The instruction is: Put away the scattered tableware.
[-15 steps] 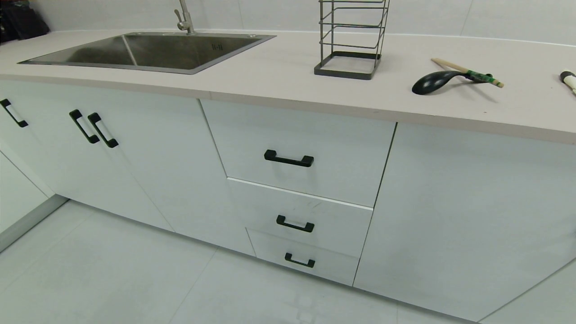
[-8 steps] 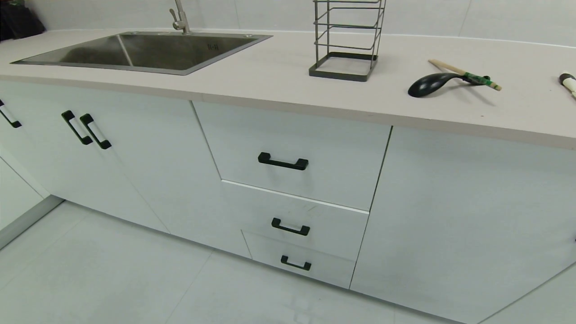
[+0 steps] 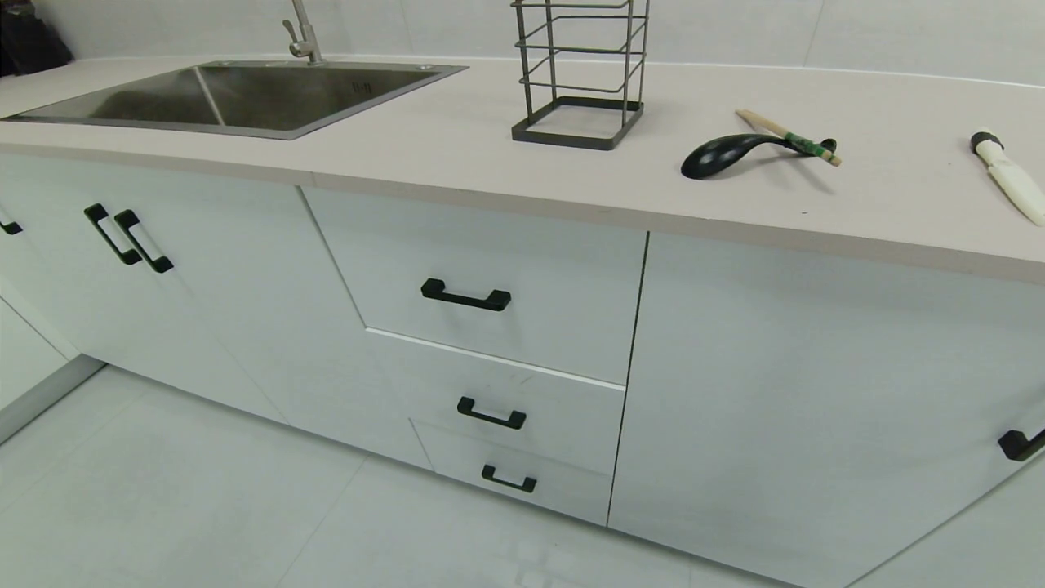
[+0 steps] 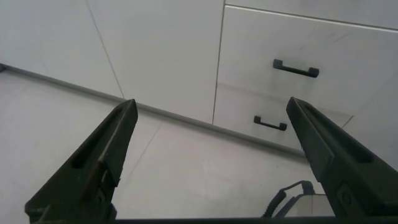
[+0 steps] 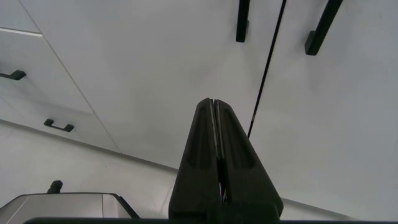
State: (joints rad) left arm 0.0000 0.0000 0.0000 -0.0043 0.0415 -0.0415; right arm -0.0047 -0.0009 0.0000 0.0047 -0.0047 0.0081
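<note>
Your left claw point(image 4: 211, 106) is released: its fingers are spread wide with nothing between them. It hangs low over the tiled floor point(image 4: 180, 174) and faces the lower drawers point(image 4: 292, 93) of the white cabinet.

Your right claw point(image 5: 212, 106) is clenched, its fingers pressed flat together and gripping nothing. It faces plain white cabinet doors point(image 5: 155, 74) fitted with black handles.

The tableware lies on the pale surface point(image 3: 457, 155), towards the robot's right. A black spoon point(image 3: 718, 155) rests bowl down near the front edge. A wooden stick point(image 3: 788, 137) with a green band lies against the end of the spoon's handle. A cream utensil point(image 3: 1008, 175) with a black end lies well apart from both, farther right.

An upright wire rack point(image 3: 580, 82) on a dark square base stands near the spoon, on its left, and has nothing in it. Farther left, a steel sink point(image 3: 237, 94) is set into the surface, with a tap point(image 3: 300, 33) at its rear edge.
</note>
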